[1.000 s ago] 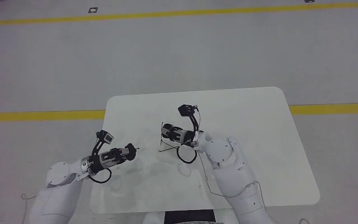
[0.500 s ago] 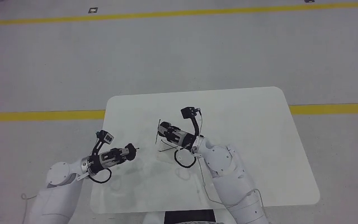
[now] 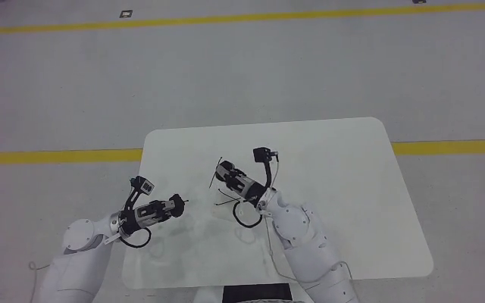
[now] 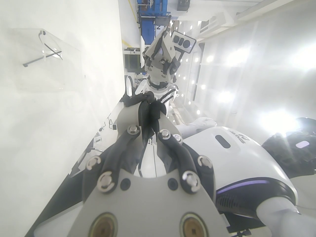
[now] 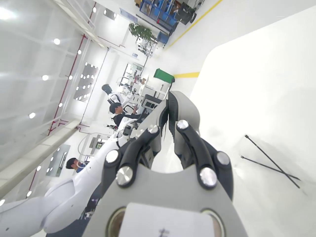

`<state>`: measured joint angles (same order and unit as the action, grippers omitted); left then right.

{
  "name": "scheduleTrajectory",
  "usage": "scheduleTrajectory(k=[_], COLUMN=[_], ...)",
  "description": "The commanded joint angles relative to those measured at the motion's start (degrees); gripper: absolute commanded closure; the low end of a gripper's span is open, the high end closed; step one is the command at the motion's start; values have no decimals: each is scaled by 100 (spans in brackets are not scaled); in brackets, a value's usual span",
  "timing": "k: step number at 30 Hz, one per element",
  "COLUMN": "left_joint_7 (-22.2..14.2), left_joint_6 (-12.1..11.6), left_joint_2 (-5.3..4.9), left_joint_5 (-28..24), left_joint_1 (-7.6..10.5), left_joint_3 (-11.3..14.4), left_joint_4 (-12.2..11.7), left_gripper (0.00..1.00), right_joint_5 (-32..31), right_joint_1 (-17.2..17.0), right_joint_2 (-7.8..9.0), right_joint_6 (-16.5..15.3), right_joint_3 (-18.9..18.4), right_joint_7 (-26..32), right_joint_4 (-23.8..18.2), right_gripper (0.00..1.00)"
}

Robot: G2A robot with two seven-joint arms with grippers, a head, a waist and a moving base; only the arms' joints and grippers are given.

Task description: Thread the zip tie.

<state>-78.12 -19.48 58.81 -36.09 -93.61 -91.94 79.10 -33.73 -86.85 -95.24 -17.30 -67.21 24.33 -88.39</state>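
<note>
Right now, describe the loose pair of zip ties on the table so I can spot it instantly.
On the white rounded table, look near the right gripper, on the robot's side of it. Two thin black plastic zip ties lie flat there, crossed in an X, in no gripper.

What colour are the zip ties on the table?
Black zip ties, clearest in the right wrist view.

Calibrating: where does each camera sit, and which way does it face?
Top view: above, facing down on the table; both arms show.
Left wrist view: behind the left claw, facing the right claw.
Right wrist view: behind the right claw, facing the room beyond the table.
Shared: both wrist views show the crossed zip ties.
</note>
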Motion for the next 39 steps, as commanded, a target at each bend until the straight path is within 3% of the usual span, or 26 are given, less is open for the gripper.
scheduleTrajectory(k=[1, 9, 17, 34, 39], left_joint_7=[0, 0, 0, 0, 453], left_joint_6=[0, 0, 0, 0, 0], left_joint_2=[0, 0, 0, 0, 7], left_joint_5=[0, 0, 0, 0, 171], left_joint_1=[0, 0, 0, 0, -41], left_joint_3=[0, 0, 0, 0, 77], left_joint_4=[0, 0, 0, 0, 178], left_gripper=[100, 100, 100, 100, 100], right_joint_5=[12, -144, -574, -697, -825], right_joint_1=[-50, -268, -303, -288, -307], right_joint_2=[10, 56, 123, 133, 110], right_joint_6=[-80, -218, -201, -166, 314], right_joint_3=[27, 332, 605, 669, 853], right_joint_7=[-276, -1330, -1903, -2039, -2554], right_joint_4=[-14, -144, 20, 43, 9], right_gripper=[100, 100, 100, 100, 100])
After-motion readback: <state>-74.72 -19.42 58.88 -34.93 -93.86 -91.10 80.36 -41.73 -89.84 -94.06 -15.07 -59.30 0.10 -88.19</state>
